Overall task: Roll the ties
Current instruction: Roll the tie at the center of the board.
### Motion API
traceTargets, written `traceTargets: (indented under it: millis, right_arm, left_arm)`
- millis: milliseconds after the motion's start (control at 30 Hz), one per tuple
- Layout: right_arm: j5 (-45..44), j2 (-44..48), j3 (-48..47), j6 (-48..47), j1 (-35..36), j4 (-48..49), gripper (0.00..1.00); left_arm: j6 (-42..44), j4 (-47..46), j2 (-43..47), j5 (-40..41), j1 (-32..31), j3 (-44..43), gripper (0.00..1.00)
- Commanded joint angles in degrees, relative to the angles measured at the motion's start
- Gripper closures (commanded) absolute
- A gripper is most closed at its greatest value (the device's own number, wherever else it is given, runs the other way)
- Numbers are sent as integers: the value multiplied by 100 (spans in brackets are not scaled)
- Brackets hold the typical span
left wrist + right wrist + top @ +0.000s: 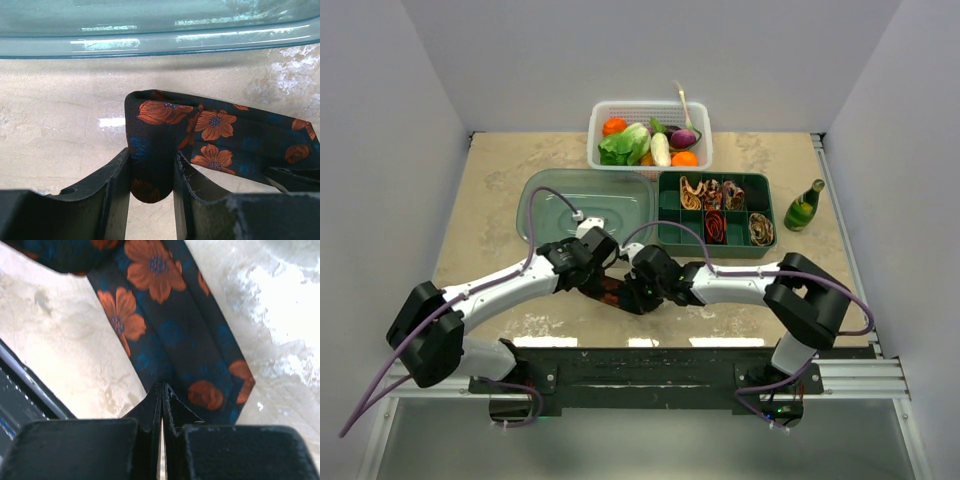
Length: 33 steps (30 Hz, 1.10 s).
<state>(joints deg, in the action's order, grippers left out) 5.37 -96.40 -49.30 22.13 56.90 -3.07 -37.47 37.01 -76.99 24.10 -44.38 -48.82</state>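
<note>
Just beyond the gripped floral tie (220,135) — a greenish lid (150,30).

Bright, even overhead light leaves soft shadows and white glare patches on the glossy table (280,305) and translucent tray (200,20), with the tie (225,135) sharp close up.

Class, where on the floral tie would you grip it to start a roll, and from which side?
Probably the folded end of the tie, jaws across its narrow width, coming from the near side. The band is thin and flat, and the fold gives a thicker bit to pinch; the left gripper holds it there.
</note>
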Motion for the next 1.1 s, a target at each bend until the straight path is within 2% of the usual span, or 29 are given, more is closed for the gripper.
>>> traceTargets:
  millis: [0, 367, 567, 867, 967, 1067]
  right_arm:
    - [-307, 402, 35, 1, 23, -396, 100]
    - [-1477, 1615, 60, 327, -170, -458, 100]
    - [-1135, 1703, 385, 432, -645, -388, 100]
    - [-950, 1677, 623, 529, -865, -247, 100]
    - [-941, 1651, 685, 547, -927, -229, 100]
    - [-915, 1633, 772, 555, -962, -168, 100]
  left_arm:
    - [3, -37, -26, 262, -9, 39, 96]
    - [74, 165, -351, 446, -123, 30, 99]
    - [-128, 552, -588, 929, -334, -285, 100]
    - [-769, 1510, -1757, 1800, -975, -1014, 100]
    - [-884, 1634, -2074, 1879, -1151, -1173, 100]
    - [-736, 1379, -2162, 1704, -1257, -1218, 100]
